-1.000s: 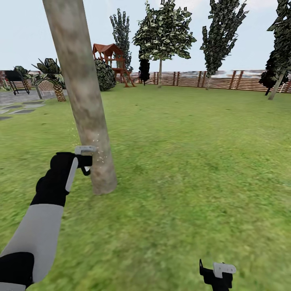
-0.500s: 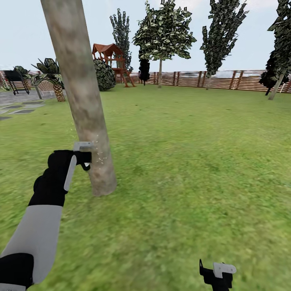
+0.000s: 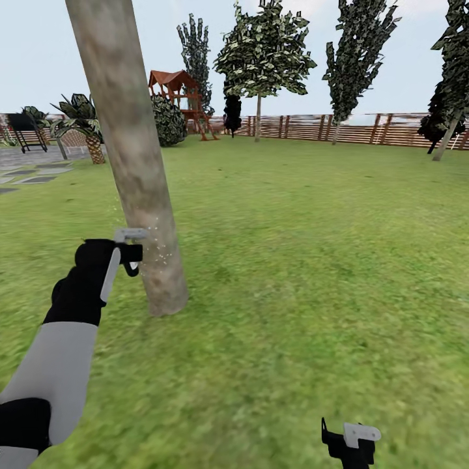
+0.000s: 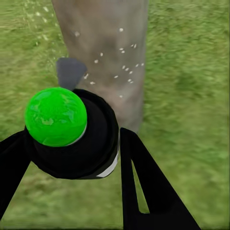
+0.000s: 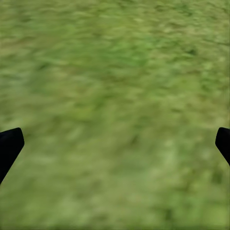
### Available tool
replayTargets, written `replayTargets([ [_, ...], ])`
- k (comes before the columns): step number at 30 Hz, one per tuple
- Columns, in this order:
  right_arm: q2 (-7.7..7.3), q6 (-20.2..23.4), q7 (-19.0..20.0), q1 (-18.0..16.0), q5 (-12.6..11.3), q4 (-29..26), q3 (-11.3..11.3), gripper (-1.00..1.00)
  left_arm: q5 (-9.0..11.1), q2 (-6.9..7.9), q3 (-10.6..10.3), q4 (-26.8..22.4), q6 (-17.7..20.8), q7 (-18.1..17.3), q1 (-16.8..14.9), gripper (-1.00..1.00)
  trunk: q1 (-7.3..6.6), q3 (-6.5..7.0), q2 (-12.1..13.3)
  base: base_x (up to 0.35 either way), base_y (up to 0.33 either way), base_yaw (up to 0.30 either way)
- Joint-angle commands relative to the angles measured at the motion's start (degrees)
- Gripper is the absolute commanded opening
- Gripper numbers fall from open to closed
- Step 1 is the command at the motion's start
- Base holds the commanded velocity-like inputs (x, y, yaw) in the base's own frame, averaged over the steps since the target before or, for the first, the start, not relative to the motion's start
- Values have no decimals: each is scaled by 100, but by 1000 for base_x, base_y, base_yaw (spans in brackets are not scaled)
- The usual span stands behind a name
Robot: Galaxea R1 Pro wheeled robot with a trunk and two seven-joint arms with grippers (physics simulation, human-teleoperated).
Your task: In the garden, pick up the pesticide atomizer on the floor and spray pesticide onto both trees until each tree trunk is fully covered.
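**Spraying the low trunk, left arm forward**

Nearest, at the bottom right of the head view: right gripper [image 3: 352, 441] hanging idle over the lawn [image 3: 312, 273]; in the right wrist view, fingertips [image 5: 10, 143] far apart at both edges with blurred grass between, so spread wide and empty.

Further out on the left: left gripper [image 3: 130, 251] clamped on the pesticide atomizer [image 4: 72, 132], black body and green cap pinched between the two black fingers [image 4: 148, 187]; grey nozzle pointing at the tree trunk [image 3: 133, 169], just beside the bark near its foot; pale droplets [image 4: 120, 62] flecking the bark ahead of the nozzle.

To do this step well, by judgement: keep the nozzle aimed square at the bark and close without touching; sweep slowly up and down, then work round the sides, since spray lands on the near face alone; hold the grip firm.

Beyond: palm [image 3: 85, 124] far left, playhouse [image 3: 182, 98], a second leafy tree [image 3: 260, 58] well apart near the fence [image 3: 365, 128].

Hard to make out: far side of the trunk hidden; crown cut off at the top; atomizer barely visible behind the wrist in the head view; coverage so far impossible to gauge; which far tree counts as the second target uncertain.
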Motion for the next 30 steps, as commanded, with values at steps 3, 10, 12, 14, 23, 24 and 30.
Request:
replayTargets([
  [3, 0, 0, 0, 1, 0, 1, 0, 100, 2, -36, -17, 43, -6, 2, -11, -100, 0, 0, 0, 0, 0, 0],
  [10, 0, -3, 0, -1, 0, 1, 0, 100, 3, -10, -20, -28, -7, 3, -47, -100, 0, 0, 0, 0, 0, 0],
  [12, 0, -1, 0, -1, 0, 1, 0, 100, -3, 41, 12, -31, -7, -4, -43, -100, 0, 0, 0, 10, 0, 0],
  [14, 0, 2, 0, -2, 0, 0, -1, 100, -10, 107, 28, -4, -7, -6, -34, -100, 0, 0, 0, 209, 14, 0],
  [23, 0, -2, 0, -2, 0, 0, 1, 100, 0, 148, 20, 56, -496, -15, 25, -100, 0, 0, 0, 154, 21, 0],
  [24, 0, -3, 0, 0, 0, 2, 0, 100, 1, 149, 21, 58, -513, -15, 30, -100, 0, 0, 0, 7, 0, 0],
  [30, 0, 2, 0, 0, 0, 1, -1, 100, -7, 355, 32, 62, -529, -15, 216, -100, 0, 0, 0, 1, 0, 0],
])
